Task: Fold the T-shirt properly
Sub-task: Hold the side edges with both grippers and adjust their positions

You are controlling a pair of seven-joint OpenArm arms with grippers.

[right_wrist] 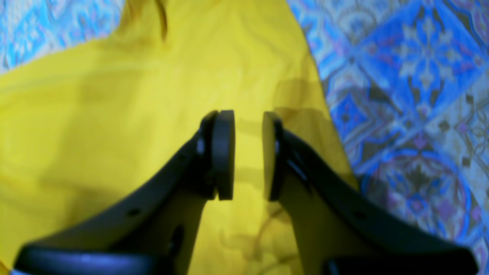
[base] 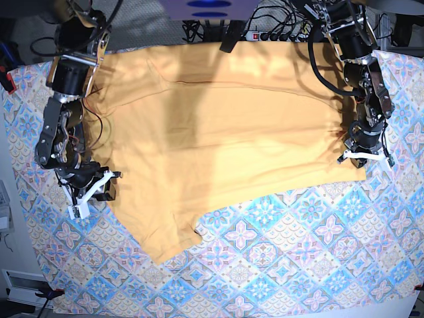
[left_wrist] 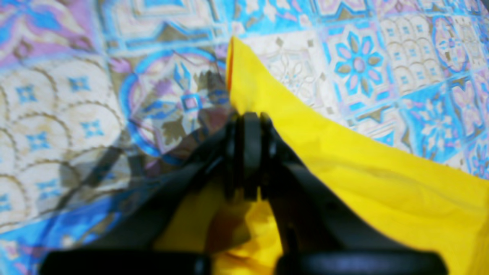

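Left wrist view: left gripper [left_wrist: 250,126] clenched on a pinched edge of the shirt [left_wrist: 366,175]. Fabric peaks just ahead of the tips, then drapes away rightward and underneath. Tablecloth [left_wrist: 76,114] bare to the left of the jaws.

Right wrist view: right gripper [right_wrist: 248,152] parted, nothing between the pads [right_wrist: 224,152]; grasping nothing. Shirt directly below and to the left, its edge just right of the tips, cloth beyond.

Base view: one shirt [base: 218,146], spread flat across the far part of one cloth [base: 278,265]. Two grippers: left [base: 363,158] at the shirt's edge on the view's right, right [base: 93,193] at the edge on the view's left.

Handling, as judgement: light, soft, limp; likely to sag and crease between grip points, little slip on the cloth. Best taken at hems or corners, pinching both layers, one grip per side.
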